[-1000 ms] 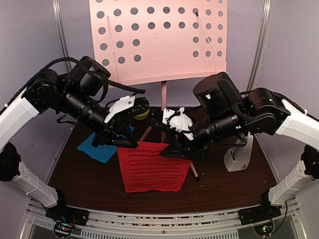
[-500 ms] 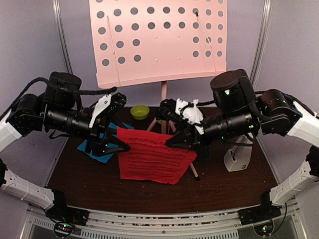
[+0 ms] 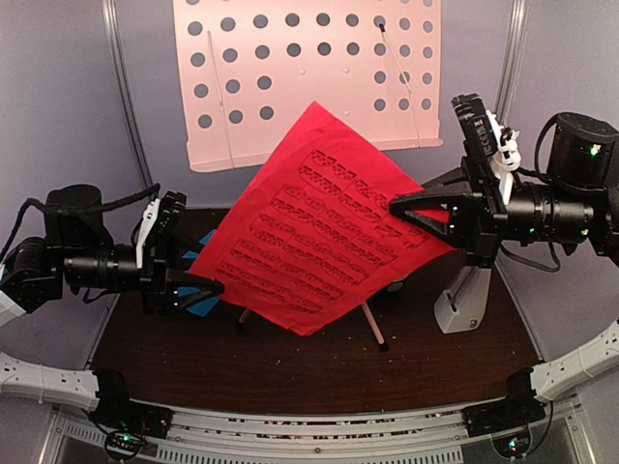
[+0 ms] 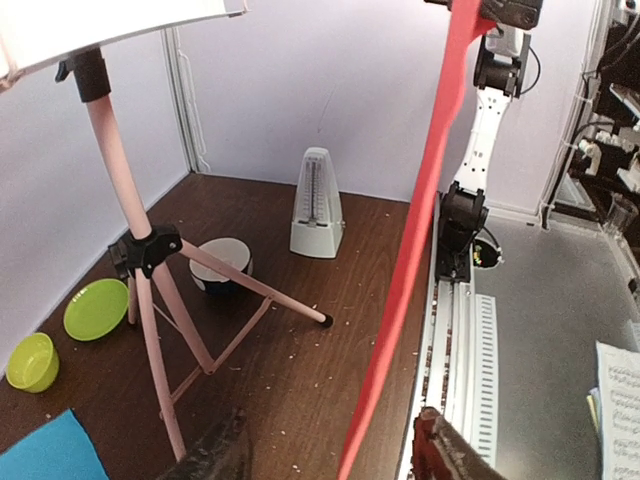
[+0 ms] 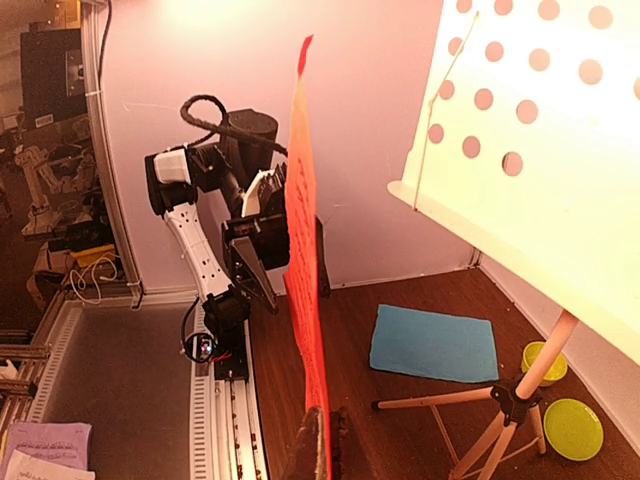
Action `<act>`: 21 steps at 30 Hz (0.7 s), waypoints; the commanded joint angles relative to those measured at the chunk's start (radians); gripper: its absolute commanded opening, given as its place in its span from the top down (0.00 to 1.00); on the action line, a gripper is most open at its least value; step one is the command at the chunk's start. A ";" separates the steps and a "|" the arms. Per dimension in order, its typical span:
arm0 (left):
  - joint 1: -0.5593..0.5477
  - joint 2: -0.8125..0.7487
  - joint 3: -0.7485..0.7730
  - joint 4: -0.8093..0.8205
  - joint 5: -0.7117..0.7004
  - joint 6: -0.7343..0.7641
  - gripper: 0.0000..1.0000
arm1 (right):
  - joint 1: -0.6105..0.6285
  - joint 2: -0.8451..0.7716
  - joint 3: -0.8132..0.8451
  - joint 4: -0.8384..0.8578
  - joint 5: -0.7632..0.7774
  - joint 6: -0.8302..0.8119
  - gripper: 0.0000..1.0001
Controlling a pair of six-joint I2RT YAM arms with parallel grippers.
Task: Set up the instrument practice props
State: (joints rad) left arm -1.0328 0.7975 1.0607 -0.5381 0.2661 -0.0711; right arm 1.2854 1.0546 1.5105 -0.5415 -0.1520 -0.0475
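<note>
One sheet has been raised. The red music sheet (image 3: 319, 222), which was already held off the surface (image 3: 290, 372) a second ago with both end effectors at its edges, is now held aloft and tilted in front of the pink music stand (image 3: 290, 87). Its upper corner overlaps the hole-dotted desk. It is clamped at its right edge by the right end effector (image 3: 398, 206), whose fingers are closed on it. The left end effector (image 3: 205, 288) has been drawn back low to the left, and the sheet's lower left corner is still held in it. The lift is judged done and the placing on the desk still to come. The blue sheet (image 5: 435, 343) is left flat on the surface.

From above, the printed face is seen, but much behind it is hidden. In the left wrist view the sheet is seen edge-on. The metronome (image 4: 317, 205), a white bowl (image 4: 222, 268), a green plate (image 4: 97, 308) and a green bowl (image 4: 32, 360) are shown around the tripod legs. In the right wrist view, a gap between sheet and desk is revealed.
</note>
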 commanded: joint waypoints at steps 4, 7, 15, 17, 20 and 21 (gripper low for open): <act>0.008 -0.013 0.015 0.157 -0.014 -0.021 0.79 | 0.004 -0.043 -0.049 0.136 0.049 0.073 1.00; 0.010 0.011 0.059 0.135 0.004 -0.019 1.00 | 0.002 -0.068 -0.101 0.170 0.071 0.094 1.00; 0.010 0.080 0.167 -0.077 -0.031 0.034 1.00 | -0.006 -0.040 -0.109 -0.030 0.284 0.138 0.30; 0.010 0.117 0.211 -0.166 -0.021 0.037 1.00 | -0.006 -0.038 -0.094 -0.089 0.307 0.122 0.13; 0.010 0.182 0.271 -0.291 0.009 0.039 1.00 | -0.007 -0.042 -0.071 -0.154 0.339 0.118 0.04; 0.010 0.207 0.292 -0.325 0.019 0.038 1.00 | -0.006 -0.042 -0.061 -0.182 0.352 0.117 0.02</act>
State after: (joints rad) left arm -1.0283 0.9340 1.2812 -0.6880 0.2531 -0.0536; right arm 1.2831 1.0256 1.3899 -0.5983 0.1040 0.0719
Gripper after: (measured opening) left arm 0.009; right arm 0.944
